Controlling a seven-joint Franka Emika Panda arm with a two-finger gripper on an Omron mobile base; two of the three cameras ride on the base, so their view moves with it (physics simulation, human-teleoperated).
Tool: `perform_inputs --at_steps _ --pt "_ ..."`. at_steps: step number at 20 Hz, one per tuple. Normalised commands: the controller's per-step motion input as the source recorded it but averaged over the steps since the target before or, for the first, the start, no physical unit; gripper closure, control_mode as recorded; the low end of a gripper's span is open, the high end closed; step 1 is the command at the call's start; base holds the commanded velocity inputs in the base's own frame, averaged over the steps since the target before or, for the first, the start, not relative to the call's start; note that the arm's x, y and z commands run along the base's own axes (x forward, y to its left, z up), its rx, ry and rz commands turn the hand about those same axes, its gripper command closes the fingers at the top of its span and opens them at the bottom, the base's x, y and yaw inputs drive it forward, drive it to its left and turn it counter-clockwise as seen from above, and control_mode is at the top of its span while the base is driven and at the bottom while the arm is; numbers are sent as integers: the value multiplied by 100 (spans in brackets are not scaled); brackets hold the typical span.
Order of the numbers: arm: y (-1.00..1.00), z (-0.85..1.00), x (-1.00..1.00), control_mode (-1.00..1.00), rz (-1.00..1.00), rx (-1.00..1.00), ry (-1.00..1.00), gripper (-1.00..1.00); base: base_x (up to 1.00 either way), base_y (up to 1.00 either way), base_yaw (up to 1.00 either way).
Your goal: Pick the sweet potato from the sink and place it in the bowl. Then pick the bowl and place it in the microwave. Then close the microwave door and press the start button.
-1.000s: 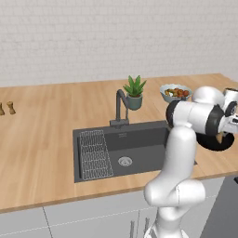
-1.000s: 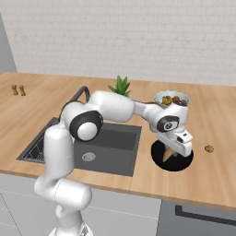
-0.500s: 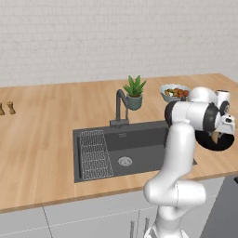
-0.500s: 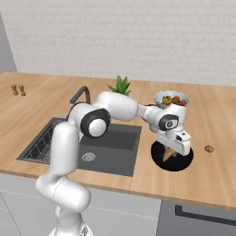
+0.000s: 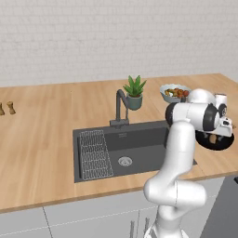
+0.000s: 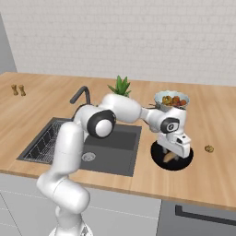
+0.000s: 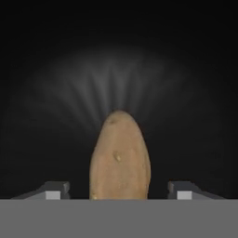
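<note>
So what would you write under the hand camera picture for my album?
Open gripper hovering over the sweet potato, which lies in the black bowl.

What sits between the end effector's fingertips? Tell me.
The sweet potato lies between the fingertips in the hand view, clear gaps either side, over the black bowl.

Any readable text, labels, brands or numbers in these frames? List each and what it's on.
None: there is no readable text in any view.
The bowl, the sweet potato, the sink, the gripper and the counter bear no lettering, label or number.
</note>
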Motion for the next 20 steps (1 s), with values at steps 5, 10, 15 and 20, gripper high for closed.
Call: perform_inputs --at_steps 5,10,15,20 --pt "0 17 -11 -100 0 0 -4 -100 0 0 0" --pt "3 88 -25 -100 0 0 -1 -100 0 0 0" --pt "31 63 -2 -100 0 0 1 -100 0 0 0" --pt "61 0 5 -100 2 -1 6 -100 0 0 0"
